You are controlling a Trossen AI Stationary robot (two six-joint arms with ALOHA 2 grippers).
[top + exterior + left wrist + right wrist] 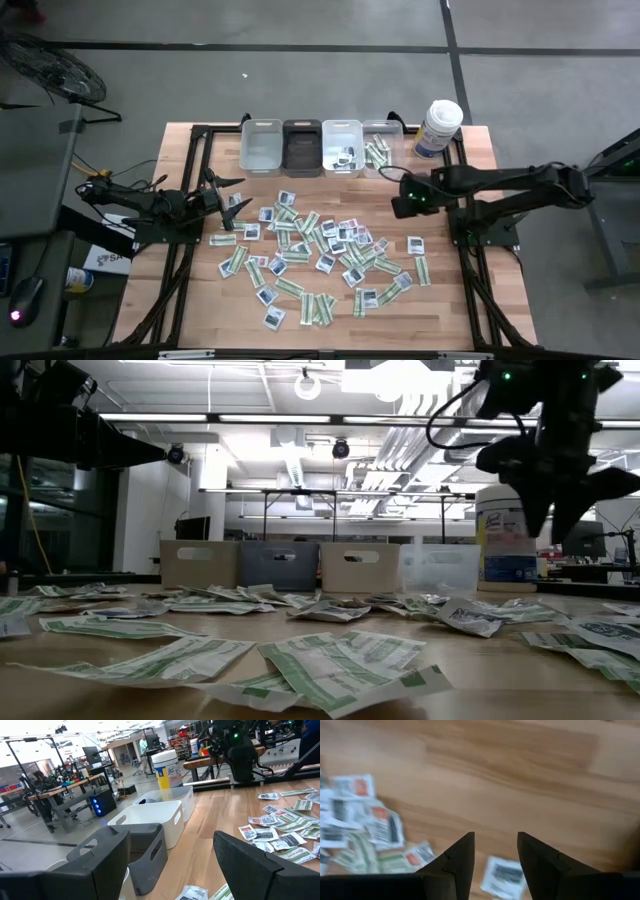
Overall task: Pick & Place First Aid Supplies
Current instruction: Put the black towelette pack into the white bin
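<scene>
right claw (400,196): hangs above the surface, past the pile's bin-side edge; fingers (457,857) parted with a gap, nothing between them.
left claw (235,200): waits raised at the pile's opposite edge, spread wide, empty.
supplies (320,250): loose packets scattered flat on the surface (470,300), mostly between the two claws; many overlap.
nearest target: a squarish white packet (504,875) lies flat just ahead of the right claw's tips, apart from the clump (365,830) off to one side.
step in hand (judged): right claw lining up for a pick.
how to do it well: go for the lone packet, not the clump, or two come up together. Centre the gap over it, drop straight down, and close on a raised edge or a short side; flat paper will likely slide, so keep the tips low. Lift clear before swinging to the bins.
risk: the paper may slip out of the pinch, or a neighbour may drag along.
bins (322,147): 4 in a row, behind the right claw; two at the canister end already hold some packets.
canister (438,128): 1, just beside the last bin.
packets: several dozen, exact count not readable; green-and-white strips and white squarish ones mixed.
arms: 2.
</scene>
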